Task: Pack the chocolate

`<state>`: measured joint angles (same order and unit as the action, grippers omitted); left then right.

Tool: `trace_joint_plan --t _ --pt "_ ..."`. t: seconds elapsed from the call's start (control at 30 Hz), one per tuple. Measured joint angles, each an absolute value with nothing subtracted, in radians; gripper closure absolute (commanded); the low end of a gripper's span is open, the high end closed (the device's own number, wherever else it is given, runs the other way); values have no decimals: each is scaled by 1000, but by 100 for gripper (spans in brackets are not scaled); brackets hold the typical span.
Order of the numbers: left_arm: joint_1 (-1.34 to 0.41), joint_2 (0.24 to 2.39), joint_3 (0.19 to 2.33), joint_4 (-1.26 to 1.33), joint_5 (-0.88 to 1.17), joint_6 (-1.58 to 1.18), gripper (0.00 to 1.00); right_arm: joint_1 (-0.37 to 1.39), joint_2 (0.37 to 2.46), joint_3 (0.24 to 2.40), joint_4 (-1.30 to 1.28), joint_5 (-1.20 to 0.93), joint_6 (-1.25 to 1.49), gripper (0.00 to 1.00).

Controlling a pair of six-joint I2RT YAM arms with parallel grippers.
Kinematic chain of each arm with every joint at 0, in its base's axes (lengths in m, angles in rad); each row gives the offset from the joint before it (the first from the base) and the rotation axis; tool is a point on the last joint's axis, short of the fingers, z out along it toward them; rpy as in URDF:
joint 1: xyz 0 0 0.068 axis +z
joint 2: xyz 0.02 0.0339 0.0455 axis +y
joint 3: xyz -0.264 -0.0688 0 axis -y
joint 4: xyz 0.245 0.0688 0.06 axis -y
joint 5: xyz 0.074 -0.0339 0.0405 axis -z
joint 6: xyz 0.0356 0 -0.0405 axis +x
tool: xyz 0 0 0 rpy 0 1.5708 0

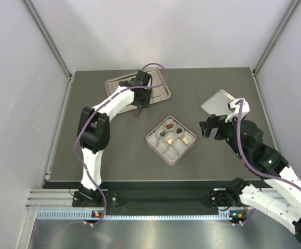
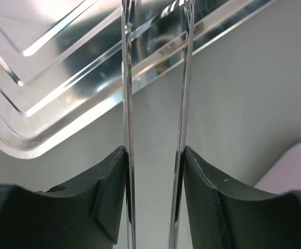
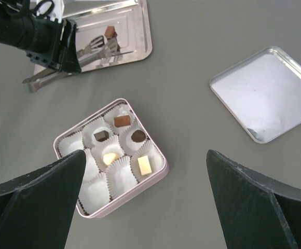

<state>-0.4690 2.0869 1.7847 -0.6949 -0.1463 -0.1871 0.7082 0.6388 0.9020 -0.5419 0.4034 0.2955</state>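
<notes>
Top view: left gripper [image 1: 141, 98], upper centre, over flat silver metal tray [image 1: 161, 91]. Right gripper [image 1: 206, 128] just right of pink square compartmented box [image 1: 149, 138]. Dark grey tabletop [image 1: 114, 150], white walls [image 1: 166, 31].
Left wrist: fingers clamped on thin steel tongs [image 2: 128, 129].
Right wrist: jaws wide, empty. Brown chocolate block [image 3: 109, 32] on tray, upper left, just above tong tips. Tongs run lower-left to upper-right; left arm nearer. Five chocolate pieces [image 3: 122, 121] boxed.

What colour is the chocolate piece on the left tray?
The chocolate piece is brown; best in right wrist view.
</notes>
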Motion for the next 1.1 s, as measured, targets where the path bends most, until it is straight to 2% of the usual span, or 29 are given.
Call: trace_joint_plan --t 0.37,0.8,1.1 --pt "-438 2155 1833 -677 -135 -182 51 708 650 890 -533 404 288 0" --pt "-436 2165 1855 -683 -127 -168 60 708 636 890 -520 408 288 0" --pt "-436 2165 1882 -716 -120 -165 60 708 625 890 -522 408 289 0"
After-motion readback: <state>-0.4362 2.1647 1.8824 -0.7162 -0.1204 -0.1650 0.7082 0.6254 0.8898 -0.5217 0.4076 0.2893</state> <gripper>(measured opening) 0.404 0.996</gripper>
